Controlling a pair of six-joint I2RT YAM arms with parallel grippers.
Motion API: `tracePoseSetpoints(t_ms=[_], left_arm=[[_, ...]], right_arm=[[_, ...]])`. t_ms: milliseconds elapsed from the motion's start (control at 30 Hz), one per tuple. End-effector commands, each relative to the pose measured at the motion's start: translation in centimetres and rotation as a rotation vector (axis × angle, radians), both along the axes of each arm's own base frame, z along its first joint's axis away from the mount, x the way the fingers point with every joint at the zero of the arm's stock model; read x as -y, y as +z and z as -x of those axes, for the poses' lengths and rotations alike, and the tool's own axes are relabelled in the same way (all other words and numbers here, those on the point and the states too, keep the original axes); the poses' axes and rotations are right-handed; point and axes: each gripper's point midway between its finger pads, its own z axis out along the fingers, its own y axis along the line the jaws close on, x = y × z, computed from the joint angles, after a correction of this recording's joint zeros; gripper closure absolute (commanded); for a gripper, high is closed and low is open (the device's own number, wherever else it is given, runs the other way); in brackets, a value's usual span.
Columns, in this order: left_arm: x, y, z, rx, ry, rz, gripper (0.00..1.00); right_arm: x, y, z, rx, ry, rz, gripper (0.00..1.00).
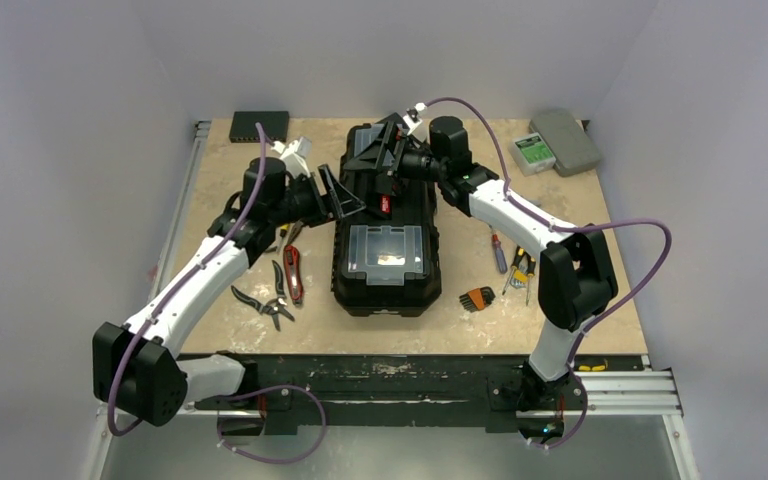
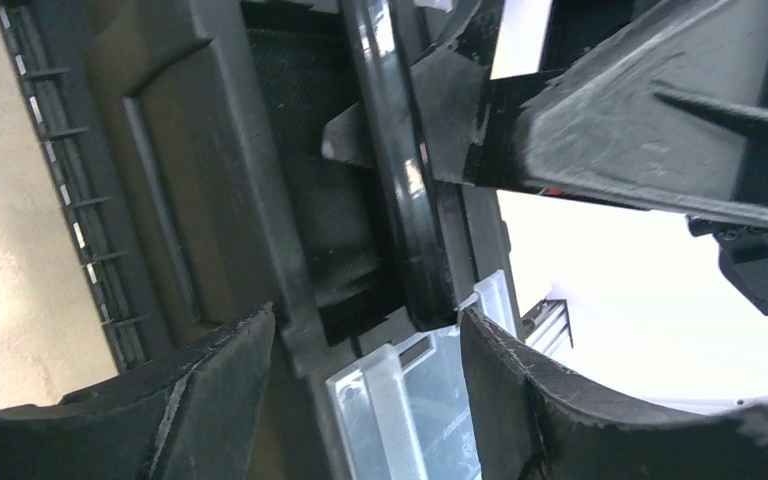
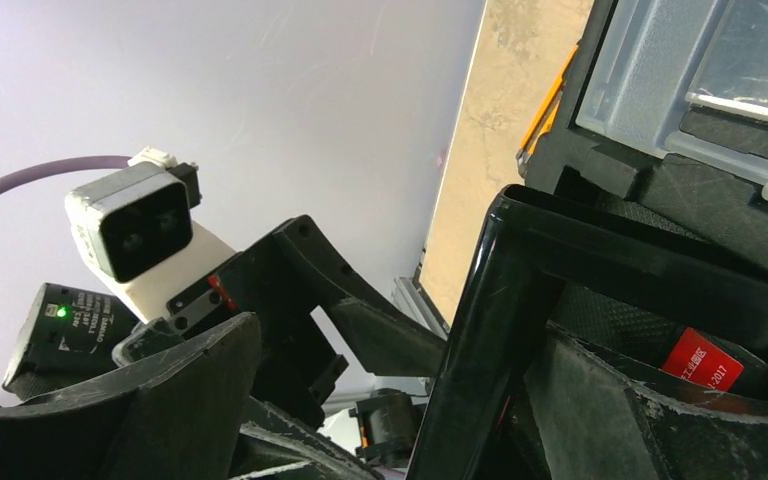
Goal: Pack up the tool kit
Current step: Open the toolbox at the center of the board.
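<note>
The black toolbox [image 1: 385, 290] lies lengthwise in the middle of the tabletop [image 1: 430, 330], its far end close to the back edge and its near end short of the front edge. A bare strip runs along each long side. Beyond the left strip lie grey pliers [image 1: 260, 302] and a red-handled cutter [image 1: 293, 275]. Beyond the right strip lie a screwdriver [image 1: 498, 252], yellow-and-black pliers [image 1: 520, 268] and a set of hex keys [image 1: 477, 298]. A thin black device [image 1: 260, 125] sits at the upper left corner and a grey case [image 1: 570, 140] at the upper right. Both are well apart from the box. The left pincer [image 1: 345, 195] hangs at the box's left edge, partly open and holding nothing. The right pincer [image 3: 400, 340] is over the far half of the lid, spread wide. The glossy black handle [image 3: 480, 320] stands up between its fingers [image 3: 190, 400]. One finger reaches past the bar, but I cannot tell whether it presses on it. A red label [image 3: 700, 362] shows beside that handle.
</note>
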Motion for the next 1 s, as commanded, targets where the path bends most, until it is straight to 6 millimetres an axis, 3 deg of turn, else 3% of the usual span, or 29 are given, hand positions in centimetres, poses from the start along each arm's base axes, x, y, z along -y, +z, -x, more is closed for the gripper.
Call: tracePoseSetpoints(t_ms=[0, 200, 700, 900, 967], left_arm=[[1.7, 3.7, -0.8, 0.091, -0.03, 0.056, 0.35], [2.1, 4.4, -0.9, 0.105, -0.03, 0.03, 0.39], [5.0, 2.0, -2.5, 0.001, -0.078, -0.02, 0.53], [5.0, 2.0, -2.9, 0.031, -0.086, -0.057, 0.96], [4.8, 2.3, -2.9, 0.041, -0.078, -0.06, 1.0]], right_arm=[[-0.8, 0.0, 1.3, 0.013, 0.058, -0.015, 0.01], [-0.8, -0.1, 1.2, 0.01, 0.056, -0.015, 0.01], [-0.7, 0.3, 1.2, 0.015, 0.057, -0.02, 0.01], [0.4, 0.9, 0.9, 0.021, 0.025, -0.011, 0.01], [1.5, 1.0, 0.5, 0.019, -0.004, 0.009, 0.01]])
